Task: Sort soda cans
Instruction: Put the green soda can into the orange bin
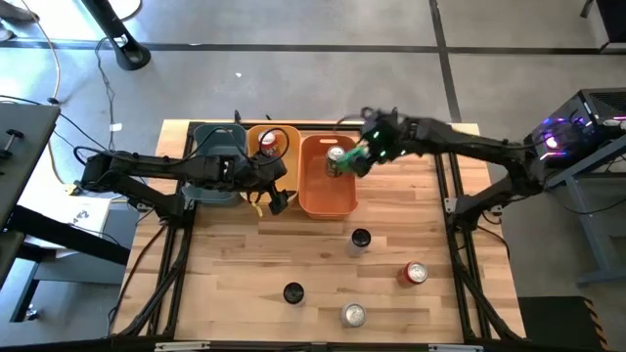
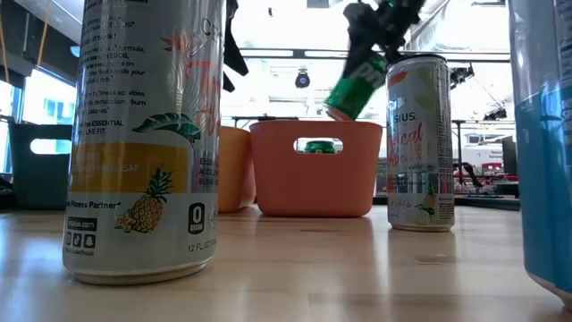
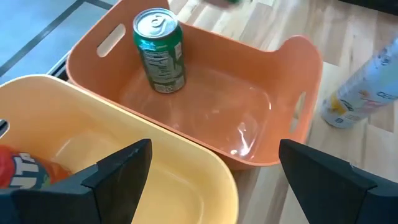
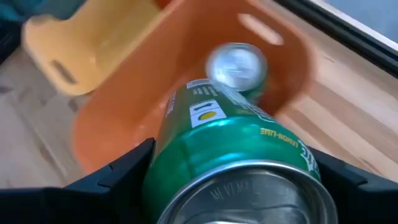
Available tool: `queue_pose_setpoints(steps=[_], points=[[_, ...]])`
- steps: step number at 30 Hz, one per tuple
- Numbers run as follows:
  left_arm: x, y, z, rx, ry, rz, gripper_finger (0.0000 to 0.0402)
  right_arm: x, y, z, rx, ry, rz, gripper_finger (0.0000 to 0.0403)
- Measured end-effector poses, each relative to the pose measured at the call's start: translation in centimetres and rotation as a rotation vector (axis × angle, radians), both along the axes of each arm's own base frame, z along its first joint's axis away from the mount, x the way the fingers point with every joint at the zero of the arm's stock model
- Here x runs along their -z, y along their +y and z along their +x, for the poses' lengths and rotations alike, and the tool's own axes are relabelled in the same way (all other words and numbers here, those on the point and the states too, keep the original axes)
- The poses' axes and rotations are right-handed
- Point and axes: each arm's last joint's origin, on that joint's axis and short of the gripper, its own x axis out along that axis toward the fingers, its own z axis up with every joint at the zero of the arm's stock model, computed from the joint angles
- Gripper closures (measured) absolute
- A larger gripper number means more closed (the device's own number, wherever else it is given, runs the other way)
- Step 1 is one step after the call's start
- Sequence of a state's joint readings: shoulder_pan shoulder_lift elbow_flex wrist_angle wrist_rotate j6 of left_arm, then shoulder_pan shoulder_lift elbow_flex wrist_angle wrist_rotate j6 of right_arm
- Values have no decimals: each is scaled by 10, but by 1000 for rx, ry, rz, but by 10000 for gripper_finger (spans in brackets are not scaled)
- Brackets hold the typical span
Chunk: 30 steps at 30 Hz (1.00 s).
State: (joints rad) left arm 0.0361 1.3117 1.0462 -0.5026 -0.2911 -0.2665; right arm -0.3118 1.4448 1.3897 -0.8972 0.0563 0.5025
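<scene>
A green soda can (image 4: pixel 236 162) hangs tilted over the orange bin (image 1: pixel 328 191), with my right gripper (image 1: pixel 358 156) shut on it. A second green can (image 3: pixel 160 50) stands upright on the bin's floor at its far end. A red can (image 1: pixel 269 144) lies in the yellow bin (image 1: pixel 284 132). My left gripper (image 3: pixel 214 180) hovers open over the near rim of the yellow bin, touching nothing. On the table stand two black-topped cans (image 1: pixel 361 239) (image 1: pixel 292 292), a red can (image 1: pixel 415 274) and a silver can (image 1: pixel 353 315). My right gripper pinches the green can's side wall (image 4: pixel 163 155) between its two fingers (image 4: pixel 118 174), one on each side. The fingers slant down from above and from the table's right. The can is lifted clear above the orange bin, tilted, its lower end (image 2: pixel 340 107) toward the bin.
A dark teal bin (image 1: pixel 220 156) stands left of the yellow one at the table's far edge. In the low view two silver cans (image 2: pixel 143 134) (image 2: pixel 420 143) loom near the camera. Bare wood lies on the table's near left.
</scene>
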Motion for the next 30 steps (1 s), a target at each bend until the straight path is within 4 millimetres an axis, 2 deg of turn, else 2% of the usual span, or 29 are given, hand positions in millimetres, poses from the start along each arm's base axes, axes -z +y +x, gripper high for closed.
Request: queue_pose_setpoints(steps=[4, 9, 14, 20, 30], points=[[0, 2, 1, 8, -10, -20, 57, 14, 18, 24, -24, 70, -42, 105], [-1, 2, 2, 21, -25, -32, 57, 48, 16, 48, -34, 184, -32, 105], [-1, 1, 2, 36, -25, -44, 57, 78, 13, 63, -68, 282, -24, 105], [-1, 0, 2, 38, -28, -56, 57, 106, 10, 71, -102, 395, -15, 105], [-2, 1, 3, 42, -38, -49, 57, 120, 2, 73, -78, 444, -15, 105]])
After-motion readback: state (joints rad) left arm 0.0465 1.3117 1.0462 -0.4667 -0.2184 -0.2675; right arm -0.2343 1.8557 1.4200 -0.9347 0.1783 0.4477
